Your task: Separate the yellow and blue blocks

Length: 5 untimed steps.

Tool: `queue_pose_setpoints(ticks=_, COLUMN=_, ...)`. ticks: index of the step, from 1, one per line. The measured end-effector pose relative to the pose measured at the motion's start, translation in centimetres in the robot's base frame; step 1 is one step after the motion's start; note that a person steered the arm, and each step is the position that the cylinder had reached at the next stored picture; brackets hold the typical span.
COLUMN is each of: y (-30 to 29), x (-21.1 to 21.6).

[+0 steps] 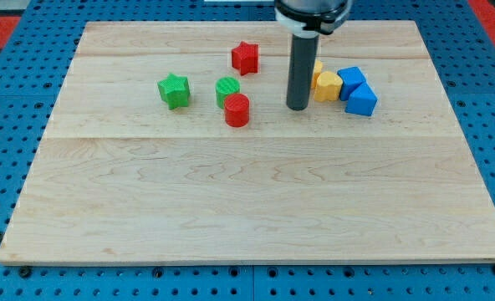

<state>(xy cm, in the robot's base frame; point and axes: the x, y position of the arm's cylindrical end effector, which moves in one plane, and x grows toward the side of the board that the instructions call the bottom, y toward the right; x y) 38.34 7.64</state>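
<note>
A yellow block (328, 86) sits right of centre near the view's top, with a second yellow piece (317, 68) partly hidden behind the rod. Two blue blocks lie on its right: one (351, 79) above, touching it, and one (361, 99) below. My tip (297, 107) rests on the board just left of the yellow block, close to it; I cannot tell if it touches.
A red star (245, 57) lies at the top centre. A green star (174, 90), a green cylinder (227, 89) and a red cylinder (237, 110) lie left of my tip. The wooden board (247, 201) sits on a blue mat.
</note>
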Motion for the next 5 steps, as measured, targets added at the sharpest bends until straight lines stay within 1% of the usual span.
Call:
queue_pose_setpoints(ticks=1, y=2.0, x=2.0)
queue_pose_setpoints(ticks=2, y=4.8, x=0.3)
queue_pose_setpoints(ticks=5, y=4.5, x=-7.9)
